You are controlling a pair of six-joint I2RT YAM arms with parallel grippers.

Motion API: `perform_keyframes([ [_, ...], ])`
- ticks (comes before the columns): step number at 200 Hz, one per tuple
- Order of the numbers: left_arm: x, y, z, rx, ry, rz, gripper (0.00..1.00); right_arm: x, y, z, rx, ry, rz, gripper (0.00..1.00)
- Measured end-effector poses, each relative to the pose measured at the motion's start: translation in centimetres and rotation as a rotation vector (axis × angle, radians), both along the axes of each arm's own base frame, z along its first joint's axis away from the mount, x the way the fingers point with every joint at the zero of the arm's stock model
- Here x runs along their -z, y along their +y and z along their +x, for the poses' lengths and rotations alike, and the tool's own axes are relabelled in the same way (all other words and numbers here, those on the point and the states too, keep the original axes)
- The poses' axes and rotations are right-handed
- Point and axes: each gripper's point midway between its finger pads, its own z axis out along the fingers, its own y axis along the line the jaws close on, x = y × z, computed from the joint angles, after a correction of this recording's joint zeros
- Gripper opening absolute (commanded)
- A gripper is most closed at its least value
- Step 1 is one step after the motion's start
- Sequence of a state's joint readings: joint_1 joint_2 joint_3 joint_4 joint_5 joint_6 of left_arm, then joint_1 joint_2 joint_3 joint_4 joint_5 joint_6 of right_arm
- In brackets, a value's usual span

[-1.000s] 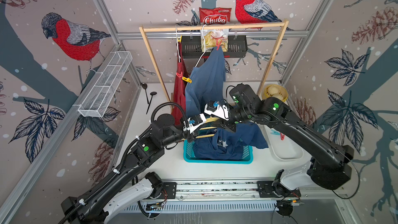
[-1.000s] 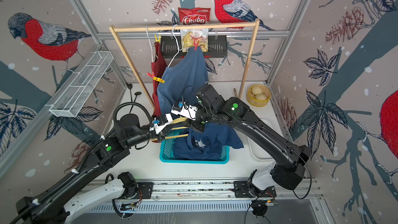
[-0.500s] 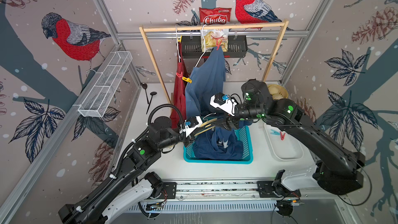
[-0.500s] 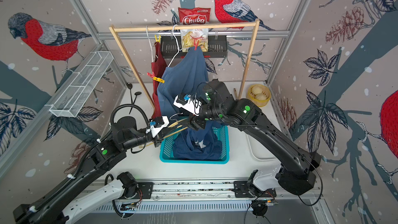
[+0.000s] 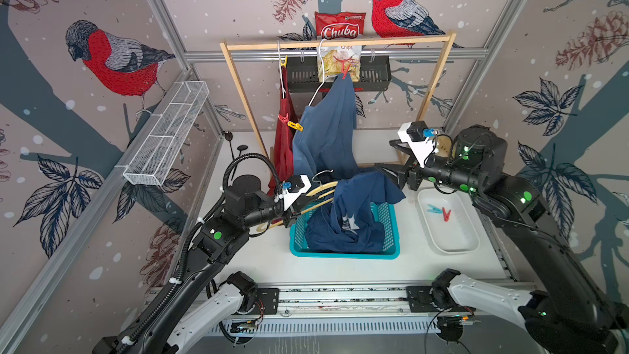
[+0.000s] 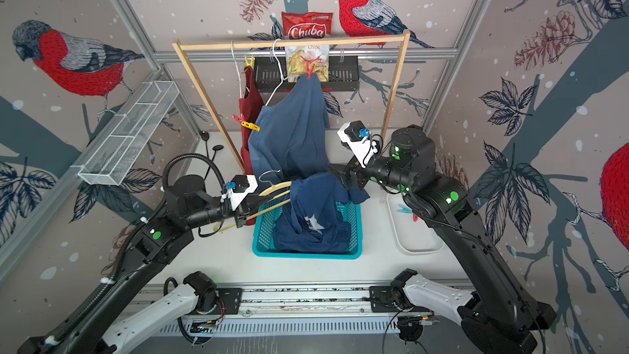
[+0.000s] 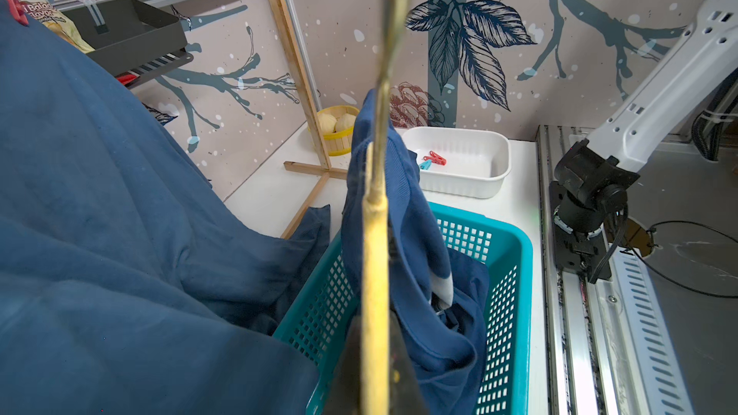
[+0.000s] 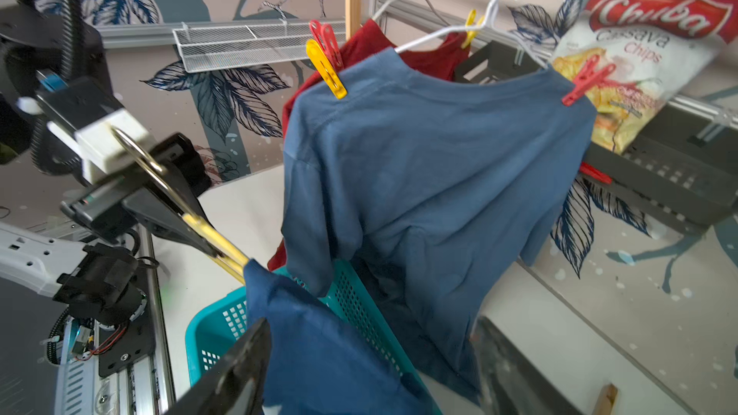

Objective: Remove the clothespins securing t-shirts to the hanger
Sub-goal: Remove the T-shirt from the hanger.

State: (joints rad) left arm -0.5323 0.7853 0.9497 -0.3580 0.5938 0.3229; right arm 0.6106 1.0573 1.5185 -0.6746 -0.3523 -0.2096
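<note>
My left gripper [image 5: 299,203] is shut on a wooden hanger [image 5: 321,188] held over the teal basket. A navy t-shirt [image 5: 354,206] with a white print drapes from the hanger's far end down into the basket. My right gripper [image 8: 369,353] is open, its fingers either side of the navy cloth without pinching it. On the rail, a blue t-shirt [image 5: 326,134] hangs by a yellow clothespin [image 8: 327,71] and a red clothespin [image 8: 585,79]. Behind it, a dark red t-shirt [image 5: 284,137] carries a red clothespin [image 8: 325,39] and a yellow clothespin [image 5: 283,61].
The teal basket [image 5: 343,254] stands at the middle front. A white tray [image 5: 449,233] at the right holds a light blue clothespin [image 5: 434,209] and a red one [image 5: 446,214]. A wooden rack [image 5: 340,44], a black shelf, a chip bag and a yellow bowl [image 7: 337,129] stand behind.
My right gripper has opened and drawn back to the right, away from the hanger. The navy t-shirt still drapes from the hanger's end into the basket. My left gripper still holds the hanger, shifted slightly left.
</note>
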Motion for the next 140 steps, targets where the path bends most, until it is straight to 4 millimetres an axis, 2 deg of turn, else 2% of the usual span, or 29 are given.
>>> perform_keyframes([
  [29,-0.4,0.9,0.0,0.015,0.025,-0.005,0.0,4.4,-2.3,1.6,0.065,0.088,0.005,0.85],
  [44,-0.5,1.4,0.1,0.014,0.047,-0.006,0.0,6.4,-3.3,1.7,0.081,0.144,0.028,0.9],
  [60,-1.2,1.8,0.0,0.02,0.045,-0.015,0.0,6.7,-3.9,1.1,0.06,0.151,0.081,0.95],
  [81,-1.5,2.1,-0.2,0.035,0.053,-0.016,0.0,6.3,-3.8,-0.3,-0.012,0.13,0.146,0.95],
  [95,-1.7,2.3,-0.2,0.041,0.065,-0.014,0.0,6.6,-3.5,-0.5,-0.047,0.128,0.162,0.96],
  [140,-2.8,2.8,-0.7,0.05,0.051,-0.014,0.0,10.7,-2.3,0.6,-0.083,0.242,0.132,0.96],
])
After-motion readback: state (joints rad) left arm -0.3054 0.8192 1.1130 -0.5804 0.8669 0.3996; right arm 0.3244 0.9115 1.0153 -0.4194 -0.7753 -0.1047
